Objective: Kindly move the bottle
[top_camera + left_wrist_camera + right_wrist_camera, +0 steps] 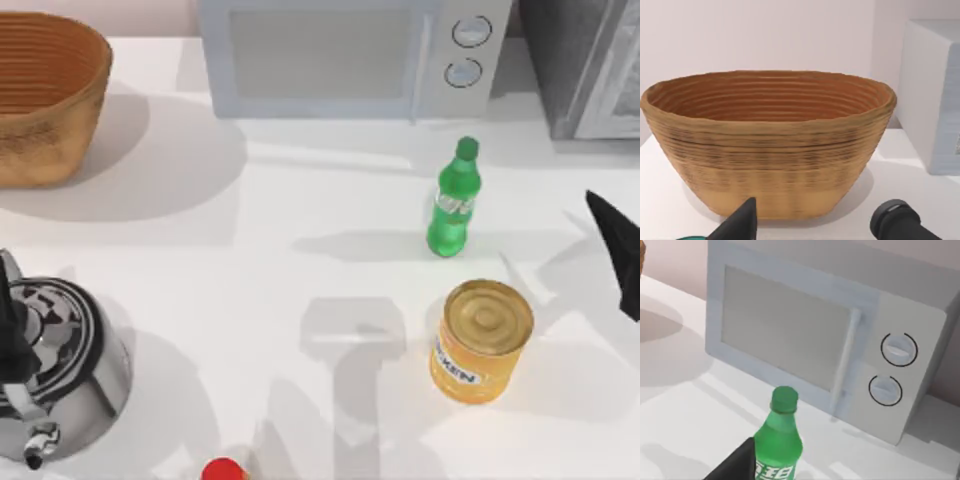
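The bottle is standing upright on the table — in front of the microwave, behind the can. The right tool is hovering near it at the right edge; its opening I cannot tell. The left tool is sitting before the basket.

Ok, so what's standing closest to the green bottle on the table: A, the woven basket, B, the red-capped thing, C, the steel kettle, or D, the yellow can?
D: in the top view the yellow can stands upright just in front of the green bottle, apart from it, while the other items are farther away.
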Tool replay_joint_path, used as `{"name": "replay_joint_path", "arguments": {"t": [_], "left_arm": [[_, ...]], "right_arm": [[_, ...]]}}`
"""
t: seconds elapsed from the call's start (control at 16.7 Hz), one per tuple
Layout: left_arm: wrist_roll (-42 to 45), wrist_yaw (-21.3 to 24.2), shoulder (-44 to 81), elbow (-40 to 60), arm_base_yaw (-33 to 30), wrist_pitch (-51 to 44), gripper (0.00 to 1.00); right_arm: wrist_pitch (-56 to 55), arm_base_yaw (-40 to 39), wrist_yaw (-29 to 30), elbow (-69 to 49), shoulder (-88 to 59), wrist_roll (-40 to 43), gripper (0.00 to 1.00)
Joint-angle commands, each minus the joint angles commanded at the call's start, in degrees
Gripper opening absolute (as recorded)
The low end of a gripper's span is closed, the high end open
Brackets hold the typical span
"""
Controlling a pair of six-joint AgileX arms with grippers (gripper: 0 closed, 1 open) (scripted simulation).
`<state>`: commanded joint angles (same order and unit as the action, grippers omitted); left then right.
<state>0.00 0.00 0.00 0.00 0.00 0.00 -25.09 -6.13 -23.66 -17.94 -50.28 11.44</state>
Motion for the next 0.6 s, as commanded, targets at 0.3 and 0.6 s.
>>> {"name": "replay_joint_path", "arguments": {"t": [0.3, 0.6], "left_arm": [[0.0, 0.0, 0.0, 0.0, 0.0, 0.0, 1.0], [0.0, 0.0, 0.0, 0.0, 0.0, 0.0, 1.0]], "right_arm": [[-8.8, -1.7, -5.7, -6.5, -27.9, 2.1, 1.0], [-12.8, -2.5, -7.9, -10.2, -41.9, 3.0, 1.0]]}}
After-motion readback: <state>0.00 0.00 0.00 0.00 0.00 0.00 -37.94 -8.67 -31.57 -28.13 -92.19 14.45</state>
